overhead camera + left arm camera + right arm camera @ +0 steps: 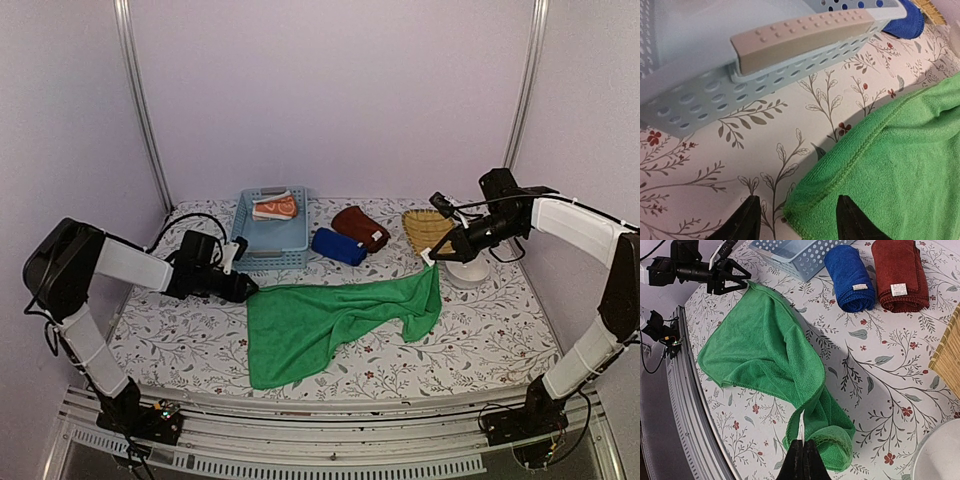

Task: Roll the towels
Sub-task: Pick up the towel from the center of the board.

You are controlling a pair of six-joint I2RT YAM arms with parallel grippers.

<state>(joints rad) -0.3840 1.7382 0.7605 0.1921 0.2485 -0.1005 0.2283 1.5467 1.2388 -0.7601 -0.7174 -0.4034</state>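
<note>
A green towel (330, 320) lies spread and rumpled mid-table. My right gripper (432, 258) holds its right corner lifted; in the right wrist view the jaws (802, 460) are shut on the corner by its white tag, and the green towel (760, 345) trails away below. My left gripper (245, 290) is at the towel's far left corner. Its fingers (747, 222) stand open, astride the edge of the green towel (880, 165), one over the cloth and one over bare table. An orange patterned towel (275, 207) lies in the basket. A rolled blue towel (338, 246) and a maroon towel (360, 228) lie behind.
The light blue basket (270, 238) stands just behind the left gripper, close above it in the left wrist view (700, 95). A yellow wicker tray (428, 228) and a white round dish (467, 272) sit by the right gripper. The table's front rail (330, 425) runs along the near edge.
</note>
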